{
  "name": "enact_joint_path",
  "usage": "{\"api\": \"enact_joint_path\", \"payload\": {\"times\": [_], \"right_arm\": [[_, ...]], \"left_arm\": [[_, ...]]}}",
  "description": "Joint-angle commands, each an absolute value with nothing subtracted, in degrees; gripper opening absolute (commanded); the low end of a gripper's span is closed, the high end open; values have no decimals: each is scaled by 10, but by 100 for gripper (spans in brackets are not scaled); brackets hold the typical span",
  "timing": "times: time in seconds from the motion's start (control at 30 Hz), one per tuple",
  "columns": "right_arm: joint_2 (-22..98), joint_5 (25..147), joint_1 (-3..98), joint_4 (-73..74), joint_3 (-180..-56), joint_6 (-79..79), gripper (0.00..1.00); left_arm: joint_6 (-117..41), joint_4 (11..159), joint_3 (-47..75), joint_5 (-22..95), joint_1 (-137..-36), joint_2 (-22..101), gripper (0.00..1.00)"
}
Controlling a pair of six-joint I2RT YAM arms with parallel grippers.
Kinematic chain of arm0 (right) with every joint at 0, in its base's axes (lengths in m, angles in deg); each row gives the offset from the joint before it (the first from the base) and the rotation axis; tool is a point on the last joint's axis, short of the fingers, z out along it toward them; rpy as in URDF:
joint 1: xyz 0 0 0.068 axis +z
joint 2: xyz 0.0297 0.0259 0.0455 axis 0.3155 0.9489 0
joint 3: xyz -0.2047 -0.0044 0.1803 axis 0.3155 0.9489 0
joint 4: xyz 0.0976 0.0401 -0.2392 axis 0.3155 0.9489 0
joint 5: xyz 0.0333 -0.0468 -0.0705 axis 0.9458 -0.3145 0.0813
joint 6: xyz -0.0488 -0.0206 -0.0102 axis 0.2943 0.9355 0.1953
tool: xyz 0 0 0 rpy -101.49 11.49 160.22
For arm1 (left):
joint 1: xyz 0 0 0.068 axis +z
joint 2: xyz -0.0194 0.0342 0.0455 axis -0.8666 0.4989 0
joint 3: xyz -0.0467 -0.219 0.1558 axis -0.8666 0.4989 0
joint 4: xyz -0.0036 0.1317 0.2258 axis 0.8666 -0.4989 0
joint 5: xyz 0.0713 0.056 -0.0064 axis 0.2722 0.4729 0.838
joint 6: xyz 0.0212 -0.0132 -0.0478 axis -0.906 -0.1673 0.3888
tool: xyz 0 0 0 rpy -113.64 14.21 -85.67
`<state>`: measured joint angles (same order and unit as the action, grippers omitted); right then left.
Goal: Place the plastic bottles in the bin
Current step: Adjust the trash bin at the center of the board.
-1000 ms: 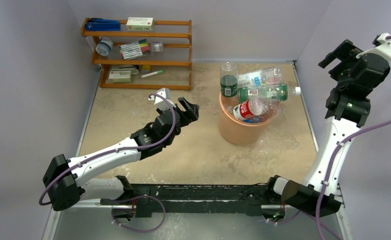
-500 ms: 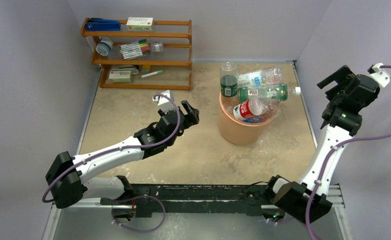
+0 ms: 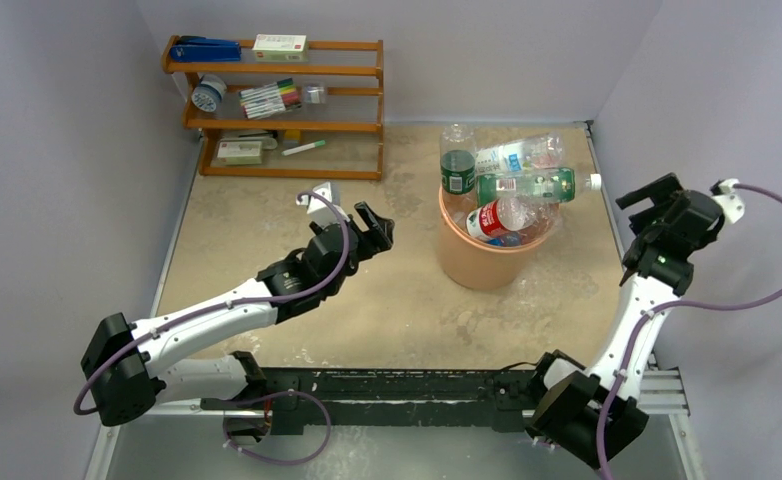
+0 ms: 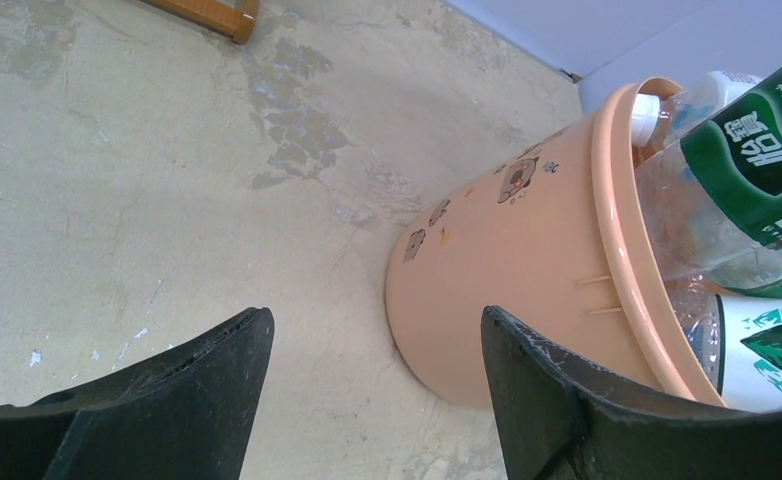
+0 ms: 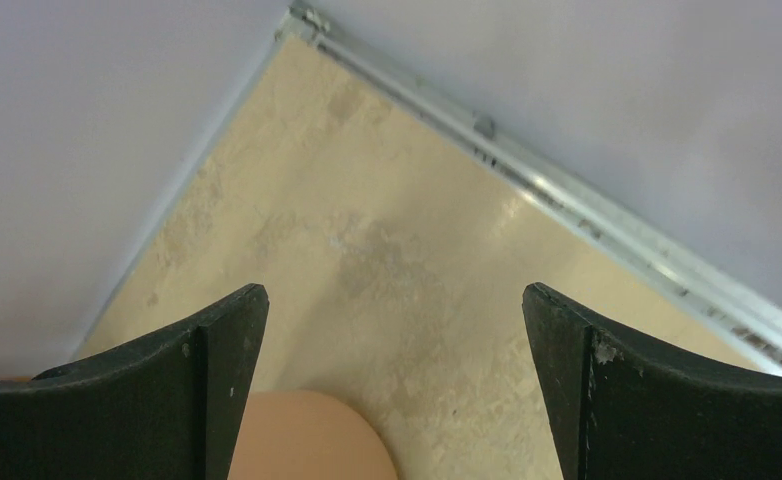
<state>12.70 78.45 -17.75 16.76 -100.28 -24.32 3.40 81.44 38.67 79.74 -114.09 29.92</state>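
Observation:
The orange-peach bin [image 3: 482,258] stands right of the table's middle, heaped with several plastic bottles [image 3: 512,185] that rise above its rim; one green-labelled bottle [image 3: 527,187] lies across the top with its white cap past the rim. In the left wrist view the bin [image 4: 512,290] fills the right side, with bottles [image 4: 757,150] inside it. My left gripper [image 3: 375,226] is open and empty, a little left of the bin. My right gripper [image 3: 647,205] is open and empty, raised to the right of the bin by the wall. The right wrist view shows only a bit of the bin [image 5: 307,440].
A wooden shelf rack [image 3: 282,105] with marker pens, small boxes and a stapler stands at the back left. Walls close in the table on the left, back and right; a metal rail [image 5: 567,200] runs along the right wall's foot.
My right arm has swung down and in from high by the right wall, still open. My left gripper has barely shifted. The bin and its bottles have not moved.

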Motion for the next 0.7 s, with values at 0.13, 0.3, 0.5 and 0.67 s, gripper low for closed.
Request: {"api": "enact_joint_path", "payload": {"times": [0.13,0.3,0.5,0.67], "right_arm": [[137,908,-182,57,-856,-303,99],[166,973,-180,-25,-789,-320,99],[165,1017,-161,-73,-717,-338,99],[167,1015,-103,-112,-680,-369,99]], "left_arm": [[42,836,411,804,-1139,281,75],[48,844,422,801,-1136,283,75],[58,851,432,796,-1134,288,75],[82,886,462,781,-1135,308,75]]}}
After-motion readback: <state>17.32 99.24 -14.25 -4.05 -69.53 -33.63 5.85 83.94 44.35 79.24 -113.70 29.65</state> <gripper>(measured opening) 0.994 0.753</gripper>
